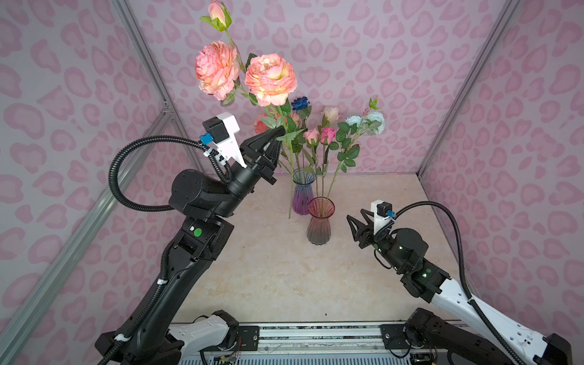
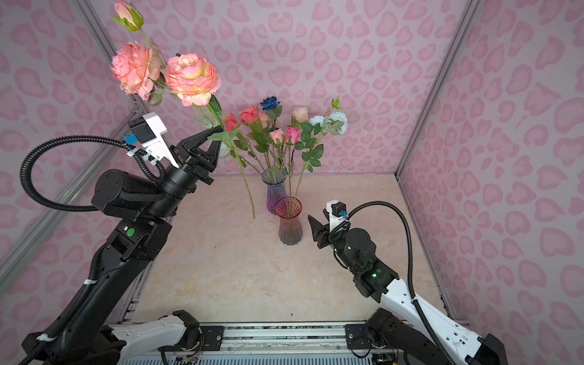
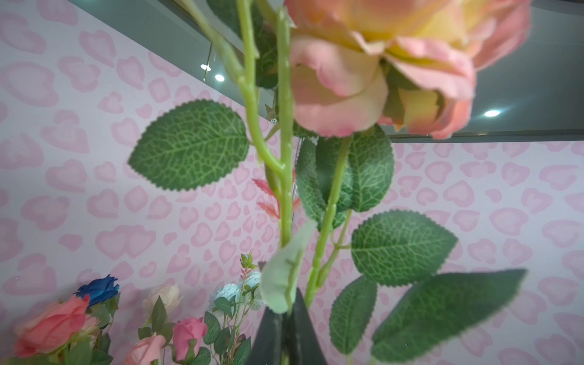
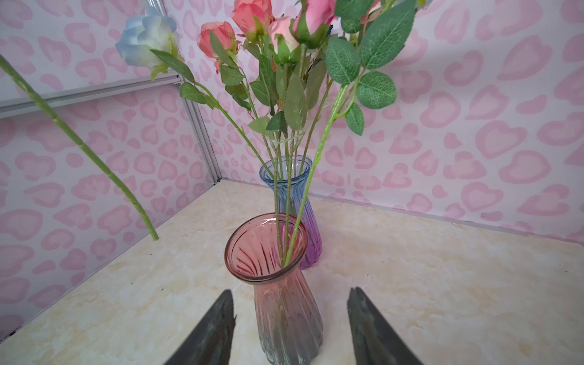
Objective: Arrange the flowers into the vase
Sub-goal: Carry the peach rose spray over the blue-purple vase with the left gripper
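Note:
My left gripper (image 1: 278,132) (image 2: 215,131) is raised high and shut on the green stem of a branch of flowers. That branch carries two big coral heads (image 1: 270,79) (image 3: 395,63) and a bud (image 1: 218,12). Its stem end (image 1: 289,208) (image 4: 79,142) hangs just left of the blue-purple vase (image 1: 302,199). A pink-grey vase (image 1: 319,227) (image 4: 284,316) stands in front with thin stems in it. Pink (image 1: 328,134), cream (image 1: 330,113), dark blue (image 1: 300,103) and pale blue (image 1: 376,121) heads rise above both vases. My right gripper (image 1: 355,215) (image 4: 290,290) is open, low, just right of the pink-grey vase and holding nothing.
The beige marble tabletop (image 1: 268,268) is boxed in by pink heart-patterned walls (image 1: 410,79) with aluminium corner posts (image 1: 467,88). A metal rail (image 1: 316,335) runs along the front edge between the two arm bases.

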`<move>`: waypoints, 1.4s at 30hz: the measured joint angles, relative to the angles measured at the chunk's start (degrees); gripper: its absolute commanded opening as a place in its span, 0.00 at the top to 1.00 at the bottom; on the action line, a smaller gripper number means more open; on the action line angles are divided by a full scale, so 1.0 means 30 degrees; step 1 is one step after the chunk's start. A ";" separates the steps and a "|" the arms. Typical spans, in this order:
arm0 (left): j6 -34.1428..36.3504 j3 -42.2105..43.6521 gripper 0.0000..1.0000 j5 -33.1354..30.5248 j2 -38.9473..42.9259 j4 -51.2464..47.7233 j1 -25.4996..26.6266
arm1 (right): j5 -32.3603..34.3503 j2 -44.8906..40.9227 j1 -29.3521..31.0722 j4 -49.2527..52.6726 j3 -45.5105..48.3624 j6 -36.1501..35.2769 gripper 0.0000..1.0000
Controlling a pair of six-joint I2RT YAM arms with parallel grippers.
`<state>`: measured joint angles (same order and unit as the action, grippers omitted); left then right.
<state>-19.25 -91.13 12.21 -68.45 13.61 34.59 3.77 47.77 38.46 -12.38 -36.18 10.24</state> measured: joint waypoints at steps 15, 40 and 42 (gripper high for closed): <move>0.0306 -0.2441 0.97 -0.1501 -0.4036 0.2062 0.1763 | -0.0350 -0.0386 -0.1698 0.0175 0.0641 0.0896 0.41; 0.0102 0.5282 0.67 -0.3206 -0.5377 0.4146 0.2011 | -0.0991 -0.0321 -0.2215 -0.0015 0.1035 0.1377 0.41; 0.0299 0.5340 0.65 -0.3162 -0.5428 0.3759 0.2011 | -0.0984 -0.0328 -0.2215 -0.0007 0.1035 0.1384 0.41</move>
<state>-18.35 -75.11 2.72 -84.73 24.88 40.62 0.82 46.78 31.81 -12.40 -33.08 14.39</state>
